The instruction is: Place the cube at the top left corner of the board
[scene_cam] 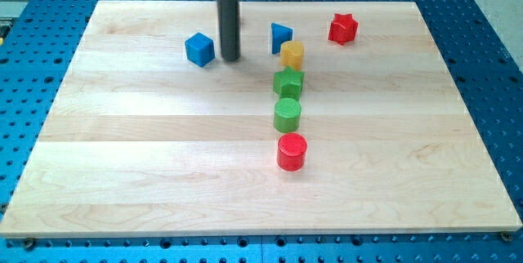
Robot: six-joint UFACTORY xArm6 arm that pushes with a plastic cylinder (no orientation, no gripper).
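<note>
- Nearest the view's bottom, well below the blue cube and to its right, a red cylinder (291, 151) stands alone on the wooden board (122, 173), which lies on the blue perforated desk (490, 67).
- Going up the view from it, a green cylinder (287, 114), a green block of unclear shape (288, 82) and a yellow heart-shaped block form a close column, all to the right of the blue cube and none touching it.
- At about the height of that column's top, the blue cube (199, 49) sits in the upper left part of the board, short of the top left corner; a stretch of bare wood separates it from that corner.
- My tip (230, 58) rests just beside the cube on its right, with a thin gap that I cannot call contact. No claw exists on this rod, so no wide, narrow or holding state can be told.
- Farther up and right of the cube lie a blue triangular block (280, 37) and, beyond it, a red star-shaped block (343, 28).
- Judged from this, the task is partly along: the cube is in the correct quarter and my tip is on the side suited to a leftward push. What is left is to drive it left and up the view into the corner, probably with my tip moved somewhat below it.
</note>
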